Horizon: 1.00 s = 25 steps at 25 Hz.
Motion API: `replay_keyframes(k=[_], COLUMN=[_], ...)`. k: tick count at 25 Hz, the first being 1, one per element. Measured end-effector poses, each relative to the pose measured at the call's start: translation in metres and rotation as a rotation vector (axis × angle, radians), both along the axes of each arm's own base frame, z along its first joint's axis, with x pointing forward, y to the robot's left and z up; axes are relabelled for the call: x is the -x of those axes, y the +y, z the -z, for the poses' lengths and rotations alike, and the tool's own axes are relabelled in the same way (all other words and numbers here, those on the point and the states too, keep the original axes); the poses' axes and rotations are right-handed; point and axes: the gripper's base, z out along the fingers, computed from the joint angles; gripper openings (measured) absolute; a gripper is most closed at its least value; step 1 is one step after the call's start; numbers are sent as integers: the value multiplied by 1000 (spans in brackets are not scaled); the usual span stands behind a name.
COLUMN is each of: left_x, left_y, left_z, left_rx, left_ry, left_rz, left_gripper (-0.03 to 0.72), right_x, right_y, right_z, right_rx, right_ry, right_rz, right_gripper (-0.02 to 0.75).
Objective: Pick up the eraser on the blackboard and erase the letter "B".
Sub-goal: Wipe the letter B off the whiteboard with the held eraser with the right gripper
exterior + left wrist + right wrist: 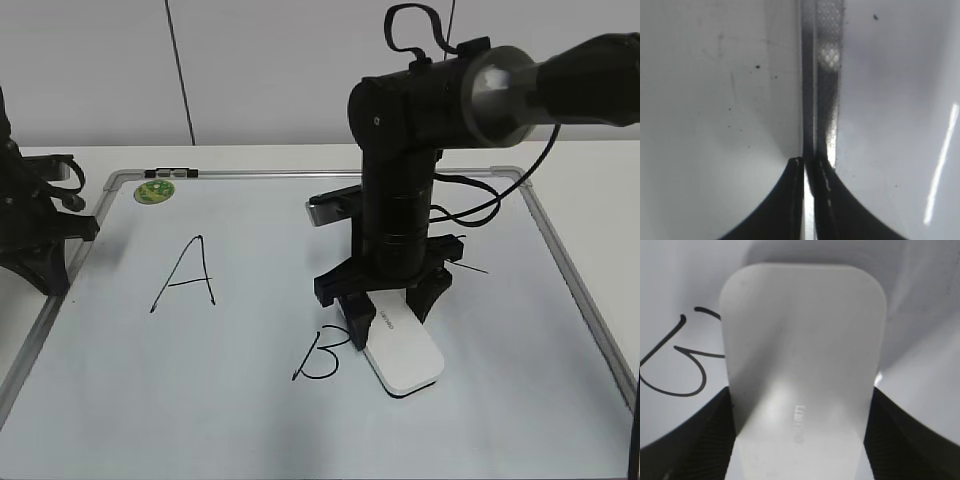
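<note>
White tabletop carries one blackboard (560, 270). Nearest, one eraser (402, 352) lies on it, just right of the letter "B" (322, 357), pinched between the right gripper (385, 308) fingers. Farther back: one "A" (187, 273), one green sticker (154, 191). Left gripper (809, 172) fingers pressed together.

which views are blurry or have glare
Left wrist view: soft focus, a bright glare streak at right, the shut left claw dark. Right wrist view: eraser slightly blurred, glossy sheen near its lettering. Exterior view: sharp, evenly lit, faint shadows on the blackboard.
</note>
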Motion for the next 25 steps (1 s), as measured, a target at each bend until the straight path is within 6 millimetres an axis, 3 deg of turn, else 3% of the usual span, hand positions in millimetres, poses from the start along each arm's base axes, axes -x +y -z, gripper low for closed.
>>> replay_keyframes(k=[19, 25], left_x=[0, 0], left_y=[-1, -1], left_z=[0, 0], left_rx=[16, 16], left_ry=[0, 0], left_rz=[-11, -11], left_gripper=[22, 22], right_x=[21, 21], right_y=[67, 69], right_z=[-3, -1], right_rx=[-109, -94], right_ry=[8, 6], right_rz=[-94, -104], right_gripper=[524, 524])
